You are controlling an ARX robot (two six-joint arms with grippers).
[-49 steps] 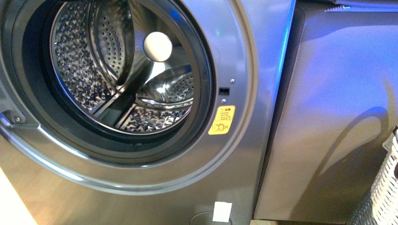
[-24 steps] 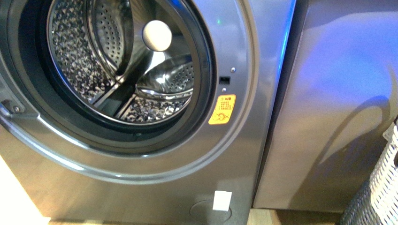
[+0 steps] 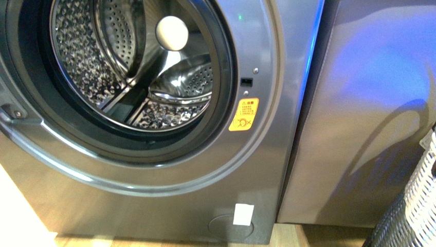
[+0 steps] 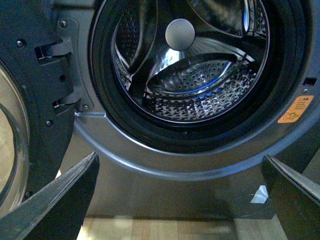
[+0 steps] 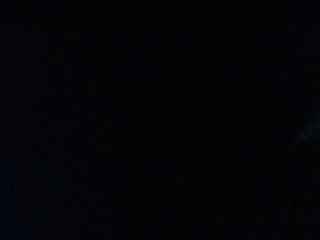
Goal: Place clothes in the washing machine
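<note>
Nearest, the left pincer point(image 4: 180, 156) is spread wide. Its two dark fingers point(image 4: 60, 200) stand well apart, gripping nothing and touching nothing. They point at the front of the washing machine point(image 3: 154, 195), toward the panel below the round mouth. The arm behind them is out of sight. The right wrist view is dark, so I cannot tell how the right pincer stands.

Beyond the fingers, a strip of pale wooden floor point(image 3: 288, 236) runs under the machine. In the front view the machine fills everything from 6 through 9 to 12 o'clock. A small white label point(image 3: 243, 214) sits low on its panel at 6 o'clock, and no writing shows on it. The door point(image 4: 30, 100) is swung open on its hinge, off to the machine's side.

On the silver ring, at 4 o'clock from the mouth, is a yellow sticker point(image 3: 243, 115) with red marks too small to read. A dark latch slot point(image 3: 247, 82) sits just above it.

Deeper in, the perforated steel drum point(image 3: 92, 67) shines, with a pale round hub point(image 3: 171, 33) at its back.

At 3 o'clock a plain grey unit point(image 3: 370, 128) stands just beside the machine. A white woven basket point(image 3: 421, 195) edges in at 4 o'clock.
</note>
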